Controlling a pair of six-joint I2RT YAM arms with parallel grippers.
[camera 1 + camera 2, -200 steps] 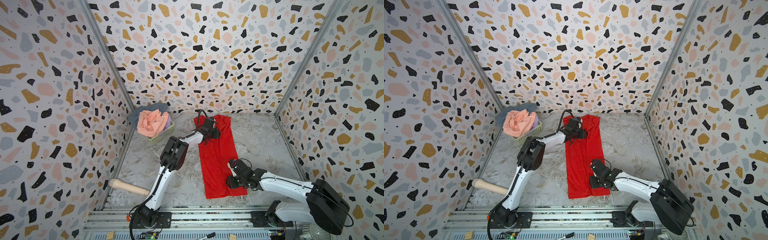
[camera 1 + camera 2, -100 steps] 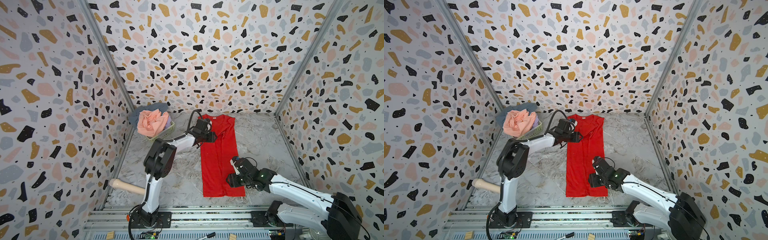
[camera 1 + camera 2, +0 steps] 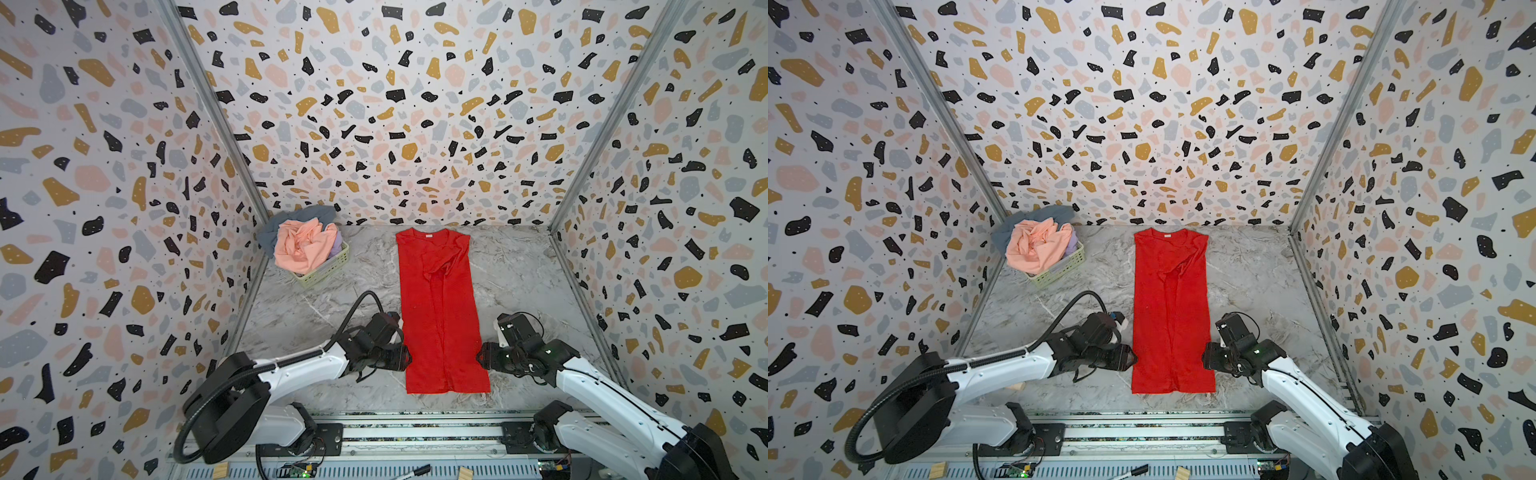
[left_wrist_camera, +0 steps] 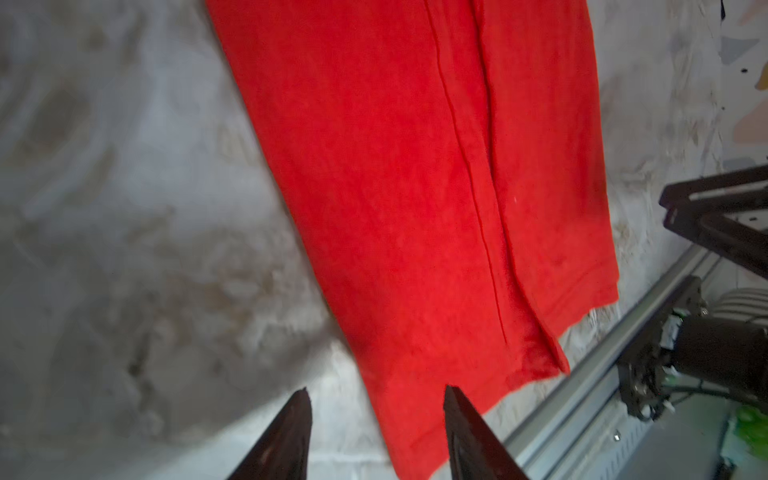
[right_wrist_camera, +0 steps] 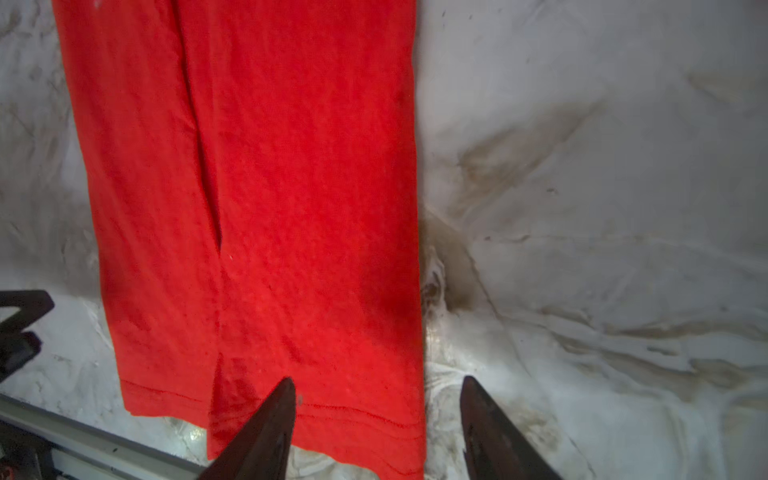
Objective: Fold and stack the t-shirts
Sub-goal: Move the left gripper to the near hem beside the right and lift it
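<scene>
– Red t-shirt (image 3: pixel 440 316) (image 3: pixel 1169 316): where does it lie in both top views?
– Flat on the marble table (image 3: pixel 299 324), a long narrow strip with both sides folded in. The collar is at 12 o'clock and the hem at 6. The left gripper (image 3: pixel 401 358) sits at its 8 o'clock edge, the right gripper (image 3: pixel 482 358) at its 4 o'clock edge. At 10 o'clock from it stands the basket (image 3: pixel 328 270), heaped with a peach-pink t-shirt (image 3: pixel 303 245) (grey-blue and lilac cloth peek out around it).
– And the left wrist view?
– The left gripper (image 4: pixel 376 390) has its 2 fingers (image 4: pixel 286 440) apart, clamped on nothing. 1 tip hangs over bare table, the other over the red t-shirt (image 4: pixel 395 166) near its hem corner.
– The right wrist view?
– Much alike. The right gripper (image 5: pixel 378 380) has its fingers (image 5: pixel 266 428) spread, 1 over the hem and 1 over bare table, with nothing pinched. I cannot tell whether either tip touches the cloth.
</scene>
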